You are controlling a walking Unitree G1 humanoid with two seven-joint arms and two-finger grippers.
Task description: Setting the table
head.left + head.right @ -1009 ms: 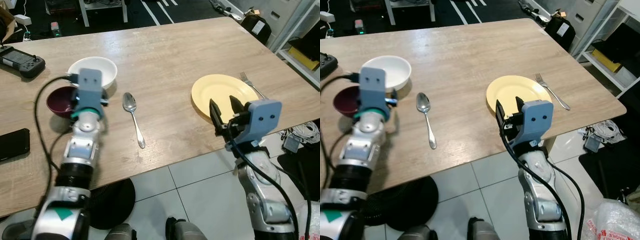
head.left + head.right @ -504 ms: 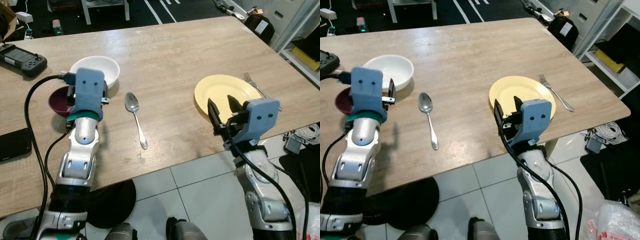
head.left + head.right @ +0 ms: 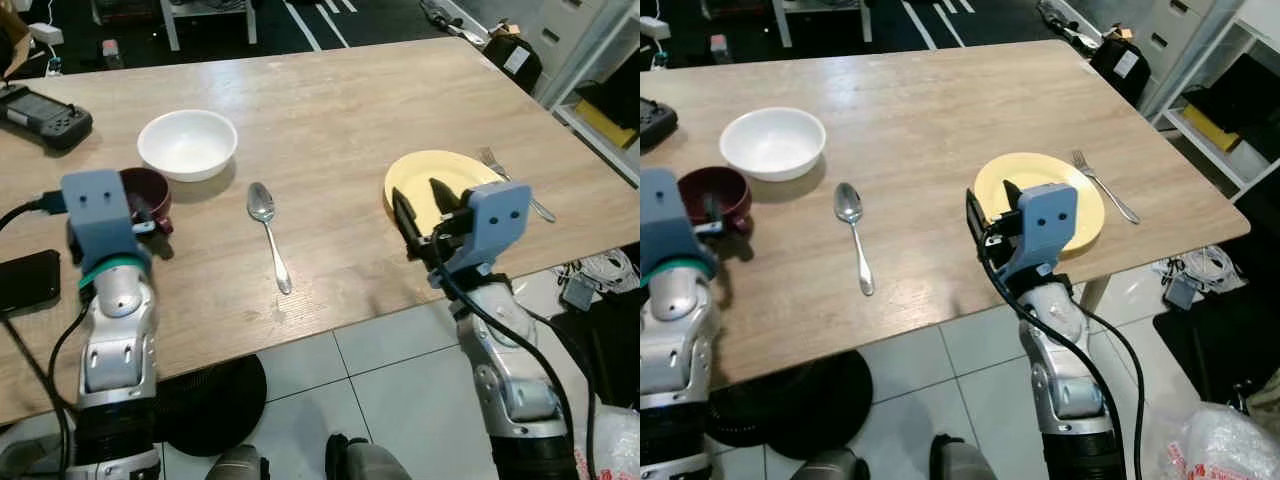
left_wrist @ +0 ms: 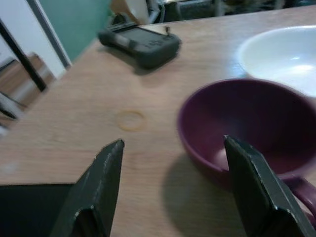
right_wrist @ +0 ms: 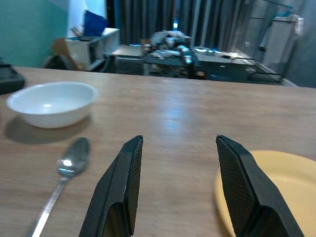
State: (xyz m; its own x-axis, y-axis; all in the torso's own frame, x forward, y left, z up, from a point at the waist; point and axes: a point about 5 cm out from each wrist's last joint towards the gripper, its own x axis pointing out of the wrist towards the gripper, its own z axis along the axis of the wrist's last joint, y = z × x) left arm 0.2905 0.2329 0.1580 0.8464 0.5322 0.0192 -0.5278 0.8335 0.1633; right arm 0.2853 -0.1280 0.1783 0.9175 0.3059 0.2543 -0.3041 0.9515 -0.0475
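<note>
A long wooden surface [image 3: 330, 110] runs across a room with dark flooring beyond it and pale tiles at its near edge. A place setting is partly laid: a yellow plate [image 3: 440, 180] sits toward 3 o'clock with a fork [image 3: 1105, 186] just beside it on its far side. The spoon [image 3: 268, 232] lies alone near the centre, well apart from the plate, so by my reading it has yet to be brought alongside. A white bowl [image 3: 187, 143] stands at 11 o'clock, with a maroon cup [image 3: 146, 192] just beside it toward 9 o'clock; both look unplaced relative to the plate.

The left tool [image 4: 168, 187] hovers right at the cup, fingers spread and empty. The right tool [image 5: 180, 185] hangs at the plate's near edge, also released and holding nothing.

A black handheld controller [image 3: 42, 112] rests at 10 o'clock and a dark phone [image 3: 25, 282] at 9 o'clock; neither blocks the way to the spoon.
</note>
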